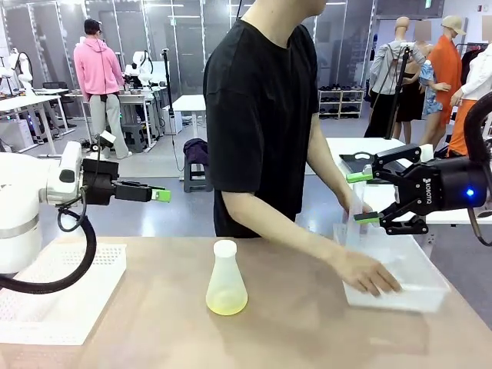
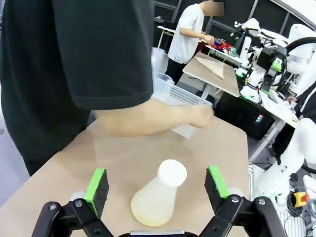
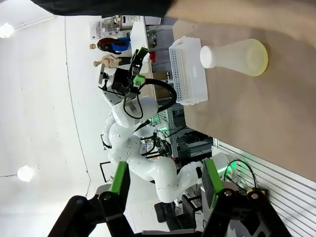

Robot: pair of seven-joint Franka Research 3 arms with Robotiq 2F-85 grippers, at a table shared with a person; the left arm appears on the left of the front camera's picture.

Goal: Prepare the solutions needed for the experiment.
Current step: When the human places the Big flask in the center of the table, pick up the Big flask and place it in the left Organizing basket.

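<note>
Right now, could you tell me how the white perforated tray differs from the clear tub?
The perforated tray is opaque white, the clear tub see-through. The tray sits at the robot's left, untouched; the tub at its right, touched by the person's hand. Both are rectangular.

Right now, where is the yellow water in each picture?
Front view: yellow liquid in the flask, mid-table.
Left wrist view: liquid at bottom centre.
Right wrist view: liquid top right, flask sideways.
Shared landmark: the person's forearm, reaching past it.

Tabletop (image 1: 154, 323) open around flask (image 1: 226, 280); person's forearm (image 1: 307, 238) (hand (image 1: 373, 277) on tub (image 1: 419, 269)) blocks right side.
</note>
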